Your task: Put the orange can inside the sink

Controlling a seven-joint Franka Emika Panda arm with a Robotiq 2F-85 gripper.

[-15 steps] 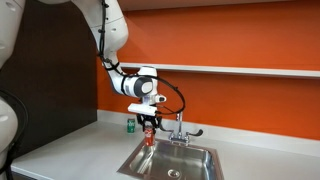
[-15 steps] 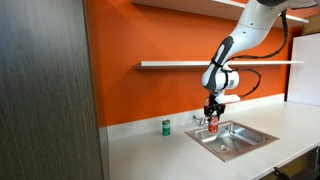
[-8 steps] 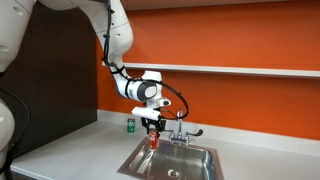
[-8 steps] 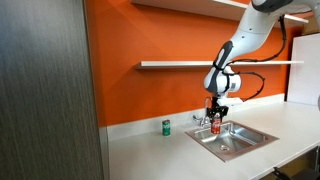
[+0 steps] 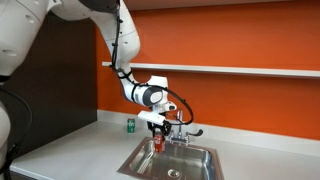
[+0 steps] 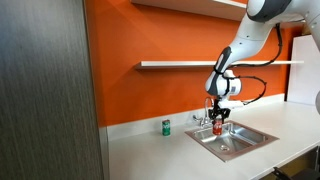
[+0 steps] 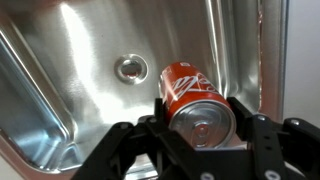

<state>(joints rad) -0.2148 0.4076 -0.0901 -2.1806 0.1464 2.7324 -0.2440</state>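
The orange can (image 7: 193,98) is gripped by the claw (image 7: 200,125), whose two dark fingers (image 7: 160,112) are pressed against opposite sides of the can just below its silver top. In the wrist view the can is seen held over the sink (image 7: 60,55), with the round drain hole (image 7: 130,68) shown beside it on the steel floor and a basin wall rising at the right edge of the picture. In an exterior view the claw (image 5: 158,136) is pointed downward over the rear part of the basin (image 5: 195,160), close to the chrome faucet (image 5: 180,128), and the can (image 5: 158,144) is held at about the height of the rim. A green can (image 5: 130,125) is stood upright on the pale desk (image 5: 70,150), against the orange wall (image 5: 250,100) and to the side of the sink. A long shelf (image 5: 250,71) is fixed to the wall above the faucet.
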